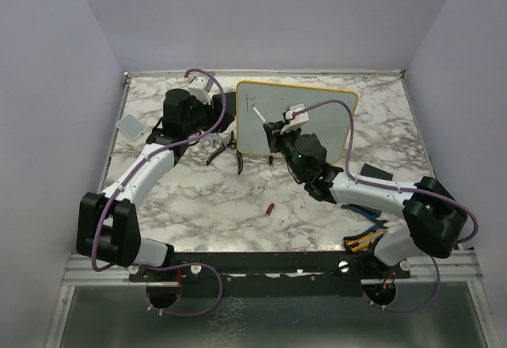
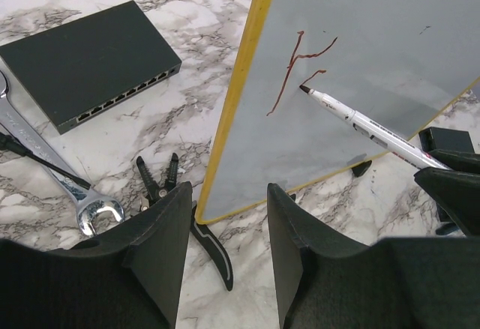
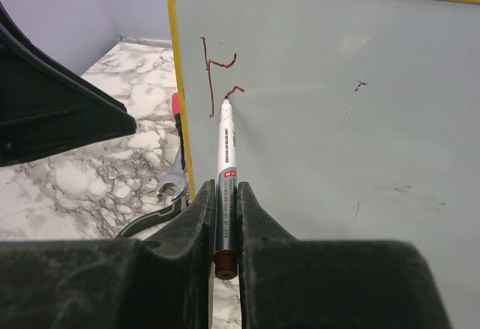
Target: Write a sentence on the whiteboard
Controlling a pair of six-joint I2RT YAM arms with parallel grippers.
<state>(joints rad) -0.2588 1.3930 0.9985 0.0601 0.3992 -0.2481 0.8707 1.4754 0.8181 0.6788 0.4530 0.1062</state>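
Of the sentence (image 3: 210, 74) we have only first strokes on the whiteboard (image 1: 252, 138) mid-table. Our right gripper (image 3: 225, 190) clamps the marker (image 3: 226, 142), tip touching; our left gripper (image 2: 229, 198) stands open beside the board's corner.

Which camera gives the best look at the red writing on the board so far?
The right wrist view: the red strokes face it head-on and large, the marker tip just below them. The left wrist view shows them slanted but clear; the top view shows only tiny dark lines.
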